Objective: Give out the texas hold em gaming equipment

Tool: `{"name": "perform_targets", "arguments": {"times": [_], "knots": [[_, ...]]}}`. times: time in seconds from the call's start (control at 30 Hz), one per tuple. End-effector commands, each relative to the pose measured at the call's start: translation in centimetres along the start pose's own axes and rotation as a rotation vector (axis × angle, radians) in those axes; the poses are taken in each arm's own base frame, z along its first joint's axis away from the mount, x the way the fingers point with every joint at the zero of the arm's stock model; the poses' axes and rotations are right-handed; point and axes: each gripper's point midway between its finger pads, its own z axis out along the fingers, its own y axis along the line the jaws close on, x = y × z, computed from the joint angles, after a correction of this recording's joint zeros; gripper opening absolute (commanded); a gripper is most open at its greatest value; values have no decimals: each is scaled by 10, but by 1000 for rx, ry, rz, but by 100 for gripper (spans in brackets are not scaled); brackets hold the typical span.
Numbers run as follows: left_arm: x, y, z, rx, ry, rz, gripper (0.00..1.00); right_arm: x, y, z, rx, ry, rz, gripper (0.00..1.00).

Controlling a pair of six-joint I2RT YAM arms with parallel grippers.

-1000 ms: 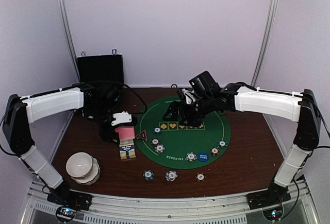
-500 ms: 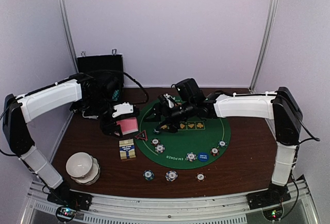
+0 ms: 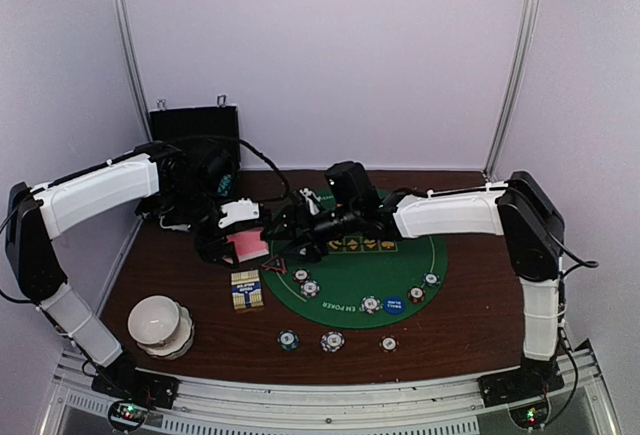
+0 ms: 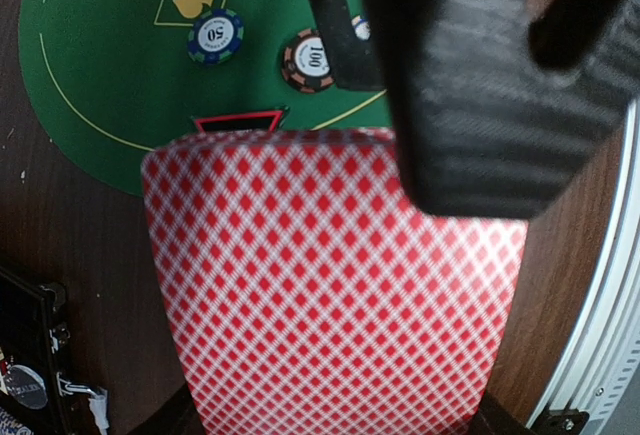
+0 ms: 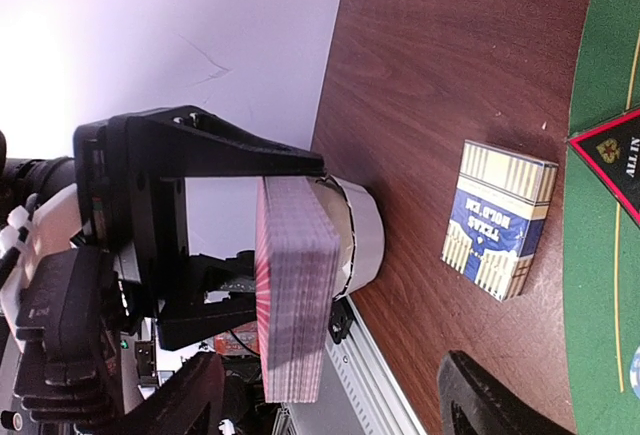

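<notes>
Your left pincer (image 3: 222, 240) clamps the cards (image 3: 246, 245) above the tabletop (image 3: 470, 305); your right pincer (image 3: 288, 235), jaws apart and empty, hangs just right of them over the mat (image 3: 400, 270).

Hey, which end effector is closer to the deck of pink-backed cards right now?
Left. The left end effector grips the deck of pink-backed cards; the right end effector hangs open beside it toward the green mat, not touching it.

Dark wood-grain table (image 3: 480, 295), smooth with a slight sheen. Matt green felt mat (image 3: 400, 260). Glossy coated-paper playing cards (image 4: 330, 285). Printed cardboard card box (image 5: 498, 217). Shiny white bowls (image 3: 158, 320), lower left.
</notes>
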Motion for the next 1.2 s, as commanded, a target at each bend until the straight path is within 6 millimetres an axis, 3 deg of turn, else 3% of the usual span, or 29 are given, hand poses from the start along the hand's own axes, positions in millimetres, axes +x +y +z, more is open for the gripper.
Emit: {"name": "perform_targets", "arguments": {"times": [0.0, 0.47, 0.7, 0.83, 0.93, 0.97, 1.0, 1.03, 1.17], "knots": [[-13, 0, -13, -11, -49, 8, 0, -7, 24, 6, -82, -5, -32, 76], [-20, 1, -19, -29, -63, 19, 0, -15, 25, 33, -177, 20, 23, 60], [-20, 5, -19, -48, -60, 6, 0, -14, 36, 40, -230, 42, 37, 38], [-21, 9, -18, -68, -63, -5, 15, -12, 38, 40, -254, 46, 49, 26], [-23, 15, -18, -93, -72, -20, 51, -11, 39, 39, -265, 48, 58, 18], [-26, 17, -19, -102, -85, -27, 68, -10, 39, 39, -268, 50, 62, 17], [-29, 19, -20, -113, -100, -33, 92, -10, 38, 39, -271, 51, 67, 15], [-31, 19, -21, -118, -109, -36, 97, -10, 39, 39, -277, 51, 69, 14], [-40, 14, -25, -94, -163, -30, 98, -12, 48, 37, -331, 51, 80, 12]]}}
